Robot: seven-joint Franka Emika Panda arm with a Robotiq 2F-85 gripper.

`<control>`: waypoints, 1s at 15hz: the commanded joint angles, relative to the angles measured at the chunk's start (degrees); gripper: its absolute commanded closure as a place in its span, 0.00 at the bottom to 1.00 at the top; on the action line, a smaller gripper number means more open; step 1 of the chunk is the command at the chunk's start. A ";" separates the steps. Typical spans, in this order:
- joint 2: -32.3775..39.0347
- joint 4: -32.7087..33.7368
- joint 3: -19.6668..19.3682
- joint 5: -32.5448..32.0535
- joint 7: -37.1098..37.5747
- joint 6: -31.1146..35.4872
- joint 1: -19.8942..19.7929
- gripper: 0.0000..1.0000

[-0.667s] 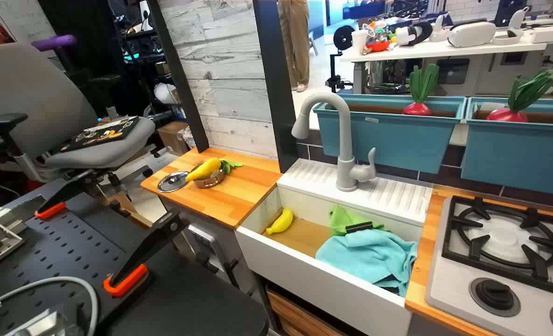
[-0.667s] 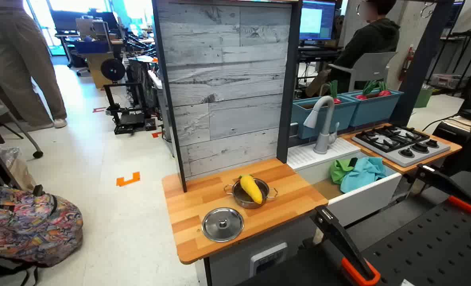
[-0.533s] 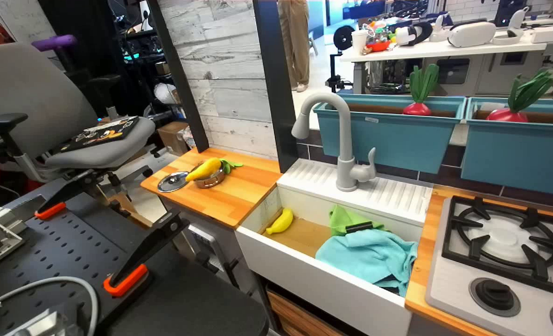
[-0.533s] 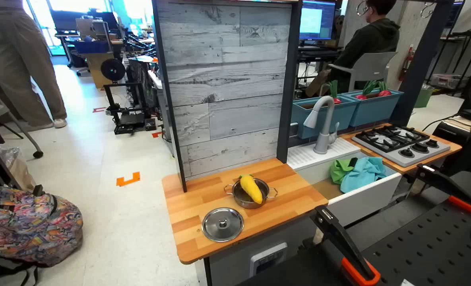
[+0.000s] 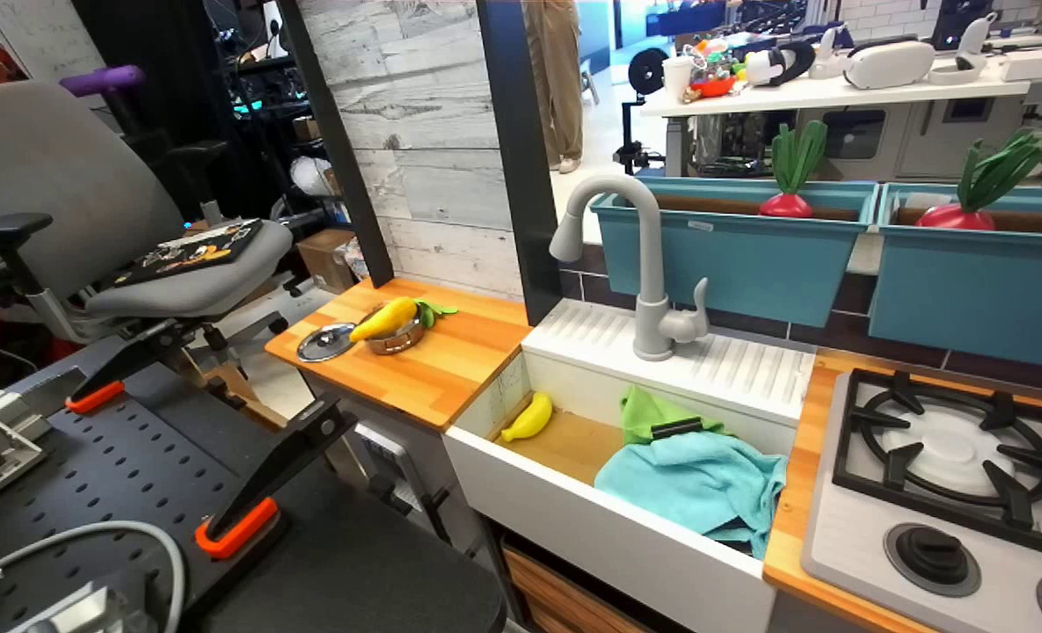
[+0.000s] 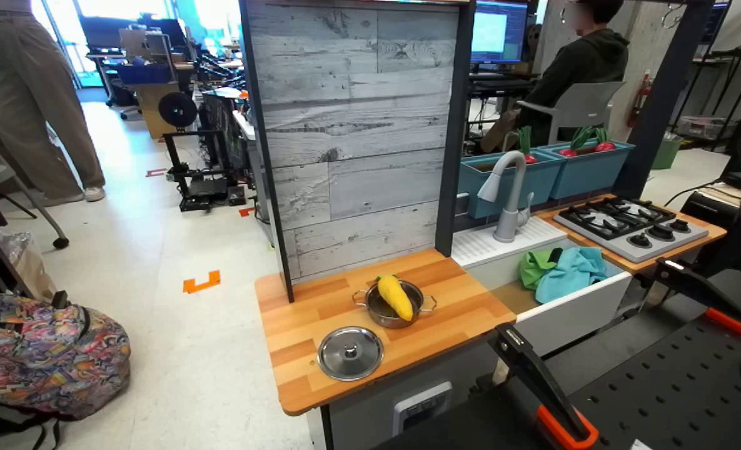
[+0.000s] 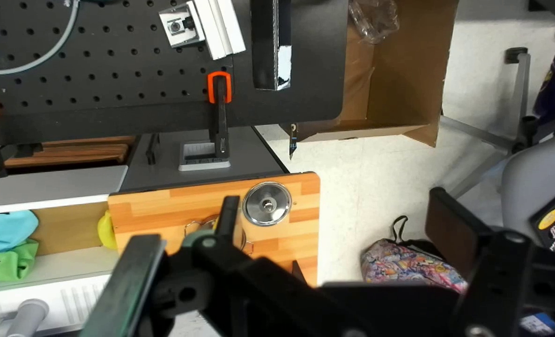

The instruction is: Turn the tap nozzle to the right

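In an exterior view, the sink [image 5: 604, 541] holds a banana [image 5: 529, 417], a green cloth [image 5: 652, 413] and a blue cloth [image 5: 696, 479]; planters [image 5: 723, 272] behind it hold radishes [image 5: 786, 206]. The tap nozzle [image 5: 651, 255] rises behind the sink, its mouth toward the edge of the bench [image 5: 477, 343]. In an exterior view, a pot [image 6: 376, 309] on the bench holds a squash [image 6: 395, 297]; a lid [image 6: 350, 354] lies near the front edge. In the wrist view, the pincer [image 7: 339, 217] gapes wide, and the tap nozzle stands well apart from it, past the bench's sink-side edge.
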 commanded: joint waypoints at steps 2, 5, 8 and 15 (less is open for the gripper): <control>3.69 1.46 -0.65 0.18 -0.37 4.12 -4.40 0.00; 8.11 3.76 -1.87 0.20 0.30 8.01 -7.64 0.00; 12.91 6.03 -3.41 0.28 0.51 13.40 -10.29 0.00; 24.28 13.00 -8.84 1.42 0.53 20.80 -14.05 0.00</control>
